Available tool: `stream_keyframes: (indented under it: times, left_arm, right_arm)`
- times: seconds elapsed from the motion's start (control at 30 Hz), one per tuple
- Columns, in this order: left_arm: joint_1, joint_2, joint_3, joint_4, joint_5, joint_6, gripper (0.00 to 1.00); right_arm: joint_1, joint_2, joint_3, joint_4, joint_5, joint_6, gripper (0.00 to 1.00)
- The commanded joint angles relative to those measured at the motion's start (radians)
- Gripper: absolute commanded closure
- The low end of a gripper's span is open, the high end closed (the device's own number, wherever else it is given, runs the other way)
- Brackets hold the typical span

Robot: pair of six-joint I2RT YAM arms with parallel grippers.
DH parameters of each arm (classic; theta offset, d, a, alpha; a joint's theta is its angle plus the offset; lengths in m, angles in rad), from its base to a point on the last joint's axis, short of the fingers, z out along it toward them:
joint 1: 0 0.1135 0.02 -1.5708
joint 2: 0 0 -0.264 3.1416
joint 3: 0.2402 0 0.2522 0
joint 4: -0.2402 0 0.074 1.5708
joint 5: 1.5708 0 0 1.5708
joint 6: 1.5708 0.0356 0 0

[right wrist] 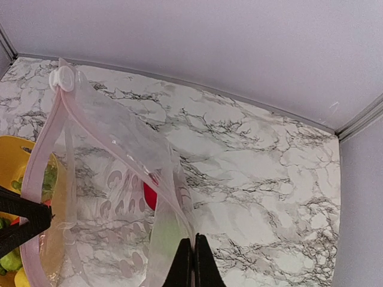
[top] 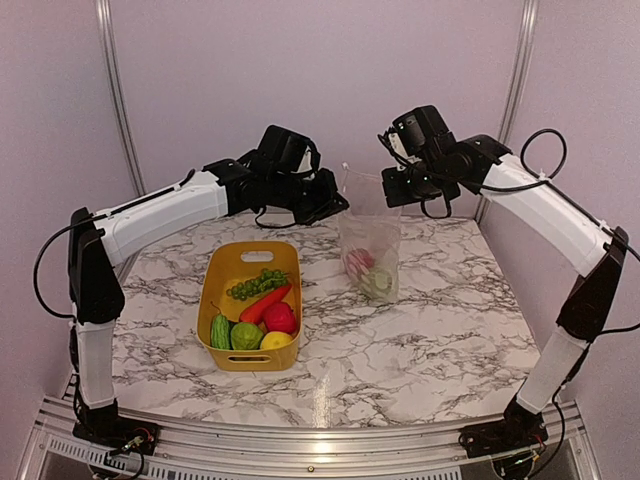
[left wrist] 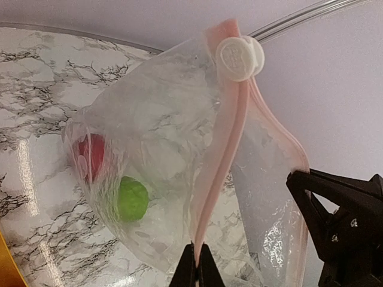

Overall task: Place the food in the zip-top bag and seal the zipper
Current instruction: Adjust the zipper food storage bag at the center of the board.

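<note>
The clear zip-top bag (top: pixel 370 235) hangs upright between both grippers, its bottom on the marble table. Its mouth stands open. The zipper (left wrist: pixel 230 137) is a pink strip with a white slider (left wrist: pixel 238 57) at one end. My left gripper (left wrist: pixel 197 266) is shut on the zipper strip at the mouth's left side (top: pixel 338 205). My right gripper (right wrist: pixel 194 254) is shut on the bag's rim at the opposite side (top: pixel 392 185). Inside the bag lie a red food piece (left wrist: pixel 90 155) and a green one (left wrist: pixel 131 198). More food (top: pixel 262 315) fills the yellow bin.
The yellow bin (top: pixel 222 268) stands left of the bag, holding green grapes (top: pixel 258 283), an orange carrot (top: pixel 265 303), a red ball, a lemon and green rounds. The back wall (top: pixel 320 80) stands close behind the bag.
</note>
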Motion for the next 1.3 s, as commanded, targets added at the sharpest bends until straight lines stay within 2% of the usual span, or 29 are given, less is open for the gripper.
stream_keyframes:
  times: [0.0,0.13,0.3,0.37,0.53,0.83,0.9,0.93,1.03,1.17,1.27]
  left_arm:
    - [0.002,-0.05,-0.019,0.053,0.01,0.021,1.0]
    - [0.003,-0.032,0.01,0.08,-0.001,0.02,1.0]
    - [0.014,0.12,0.255,0.053,0.002,0.033,1.0]
    - [0.016,0.162,0.304,0.06,0.018,0.017,1.0]
    - [0.015,0.135,0.222,0.128,0.027,0.005,1.0]
    - [0.015,0.016,0.026,0.082,0.047,0.065,0.99]
    - [0.015,-0.008,-0.003,0.041,0.03,0.088,0.9]
    - [0.015,-0.017,-0.006,0.002,0.015,0.11,0.8]
    - [0.015,-0.071,-0.039,-0.057,-0.027,0.176,0.67]
    - [0.015,-0.2,-0.165,-0.074,-0.087,0.226,0.47]
    - [0.015,-0.31,-0.276,-0.073,-0.125,0.259,0.25]
  right_arm:
    - [0.007,-0.009,0.01,-0.002,0.011,0.016,1.0]
    - [-0.011,-0.011,0.015,0.005,0.03,0.013,1.0]
    - [-0.094,0.001,0.113,0.005,0.044,-0.015,1.0]
    - [-0.108,0.01,0.154,0.003,0.052,-0.042,1.0]
    - [-0.11,0.024,0.17,-0.005,0.05,-0.062,1.0]
    - [-0.048,-0.033,-0.052,0.119,-0.089,-0.046,1.0]
    - [-0.008,-0.024,-0.072,0.134,-0.101,-0.051,1.0]
    - [0.005,-0.018,-0.077,0.136,-0.105,-0.052,1.0]
    - [0.022,-0.008,-0.085,0.144,-0.126,-0.035,1.0]
    - [0.025,-0.014,-0.082,0.152,-0.157,-0.025,1.0]
    - [0.026,-0.015,-0.071,0.141,-0.165,-0.032,1.0]
